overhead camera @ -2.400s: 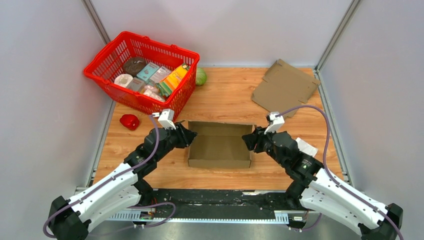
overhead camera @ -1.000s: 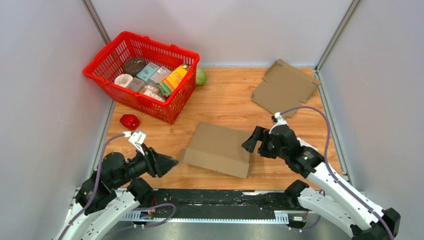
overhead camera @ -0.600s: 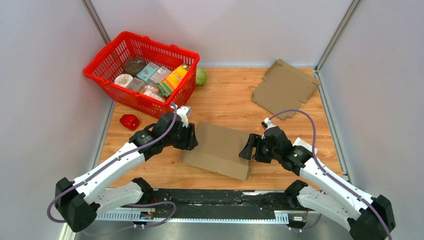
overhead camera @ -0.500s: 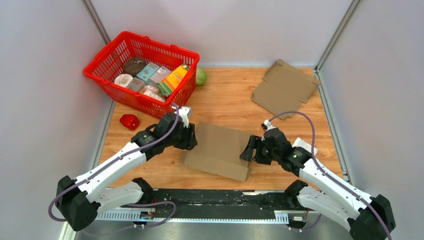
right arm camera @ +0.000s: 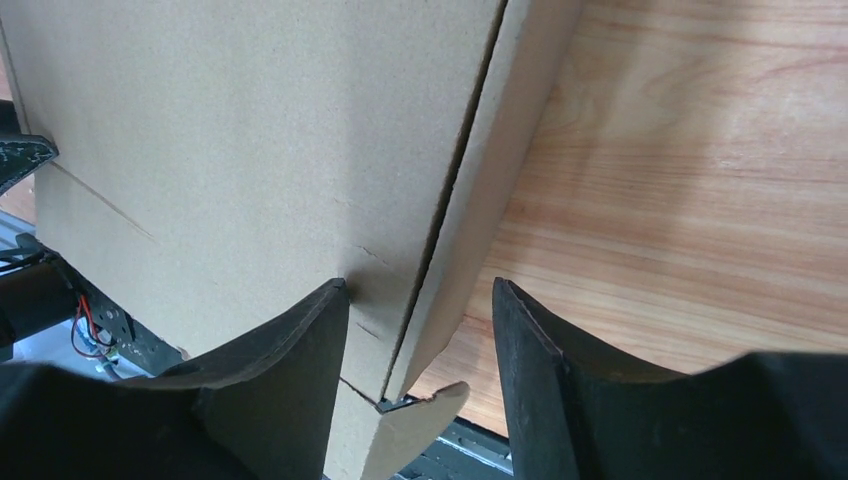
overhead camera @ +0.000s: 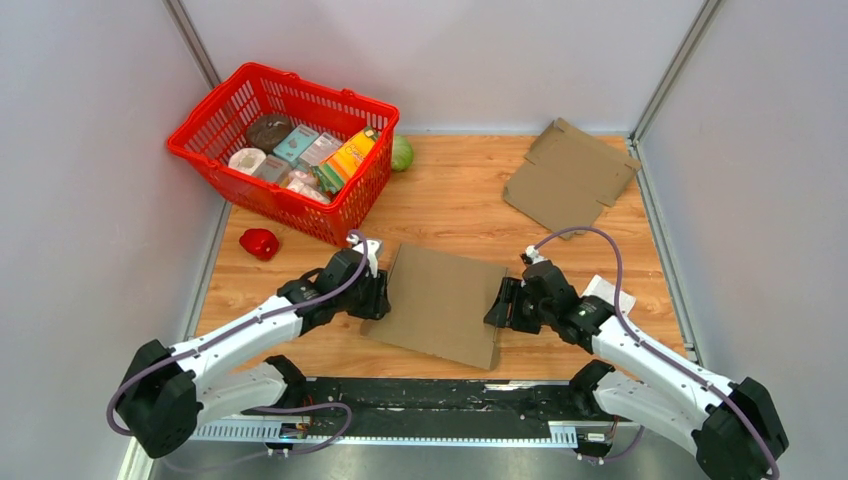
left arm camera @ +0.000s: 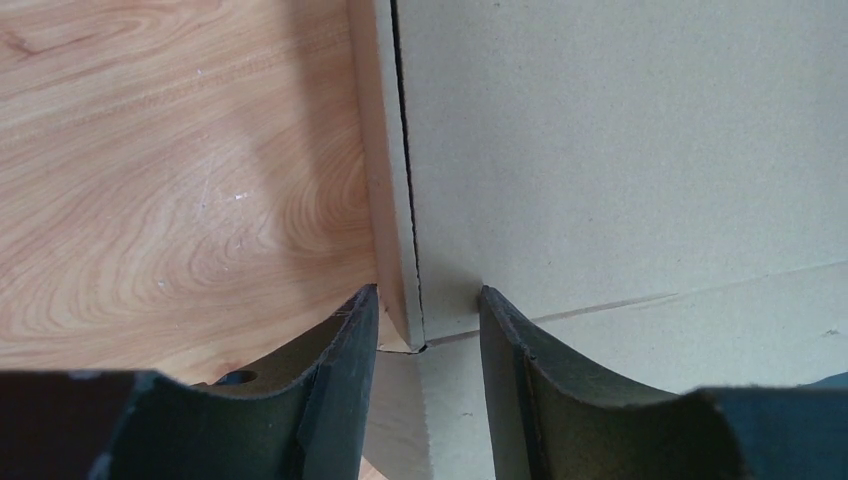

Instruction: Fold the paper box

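Note:
The brown paper box lies right side up at the table's near middle, its plain lid facing up and slightly tilted. At the box's left edge is my left gripper. In the left wrist view its fingers straddle the left side wall of the box, with a gap still showing. My right gripper is at the right edge. In the right wrist view its fingers straddle the right side wall of the box, and wood shows between the wall and the outer finger. Both are open.
A red basket full of groceries stands at the back left, with a green ball beside it and a red item in front. A flat cardboard sheet lies at the back right. Something white sits beside the right arm.
The box, open side up earlier, now has its lid folded over it. My left arm swung back in to its left edge, the right moved onto its right edge, and both pairs of jaws have widened.

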Tool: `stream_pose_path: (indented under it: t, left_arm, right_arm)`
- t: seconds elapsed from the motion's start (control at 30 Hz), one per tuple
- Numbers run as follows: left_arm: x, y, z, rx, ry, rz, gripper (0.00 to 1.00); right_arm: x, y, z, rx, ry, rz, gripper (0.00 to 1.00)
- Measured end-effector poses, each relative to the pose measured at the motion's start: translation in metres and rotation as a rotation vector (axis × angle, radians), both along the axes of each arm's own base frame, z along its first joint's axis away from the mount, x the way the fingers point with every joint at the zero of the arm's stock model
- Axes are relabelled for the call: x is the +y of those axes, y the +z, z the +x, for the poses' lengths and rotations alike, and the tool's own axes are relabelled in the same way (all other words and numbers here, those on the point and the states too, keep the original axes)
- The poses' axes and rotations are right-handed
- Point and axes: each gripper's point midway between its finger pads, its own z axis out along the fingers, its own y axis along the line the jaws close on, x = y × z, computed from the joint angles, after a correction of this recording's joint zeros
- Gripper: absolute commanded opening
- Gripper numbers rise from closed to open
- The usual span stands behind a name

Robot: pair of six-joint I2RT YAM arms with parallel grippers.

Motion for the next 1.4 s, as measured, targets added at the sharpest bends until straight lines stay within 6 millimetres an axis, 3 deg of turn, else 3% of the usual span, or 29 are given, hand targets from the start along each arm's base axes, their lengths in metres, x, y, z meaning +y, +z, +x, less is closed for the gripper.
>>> stream_pose_path:
  t: [0.23,0.37,0.47,0.63,0.73,0.93,1.13,1.4]
  left_arm:
    - [-0.004,0.000,0.008,-0.018,0.019,-0.013,0.45]
    - [-0.004,0.004,0.009,-0.035,0.021,-0.024,0.60]
    - [-0.002,0.014,0.007,-0.052,0.022,-0.076,0.65]
    - [0.000,0.040,0.022,-0.080,0.057,-0.172,0.65]
    - [-0.004,0.047,0.035,-0.070,0.064,-0.189,0.65]
    - [-0.013,0.032,0.050,-0.010,0.063,-0.187,0.69]
    - [-0.013,0.031,0.057,-0.016,0.067,-0.220,0.73]
    - [-0.018,0.031,0.050,0.025,0.012,-0.314,0.75]
  right_arm:
    - [0.004,-0.004,0.004,-0.007,-0.014,0.024,0.45]
    - [0.006,-0.001,0.005,-0.033,-0.016,0.053,0.47]
    - [0.003,0.003,0.005,-0.059,-0.024,0.072,0.54]
    - [-0.016,0.023,0.034,-0.138,-0.139,0.146,0.49]
    - [-0.027,0.023,0.053,-0.142,-0.193,0.164,0.46]
    - [-0.026,0.000,0.060,-0.049,-0.178,0.172,0.35]
    - [-0.027,0.001,0.068,-0.046,-0.184,0.248,0.26]
    - [-0.043,-0.001,0.069,-0.004,-0.224,0.378,0.25]
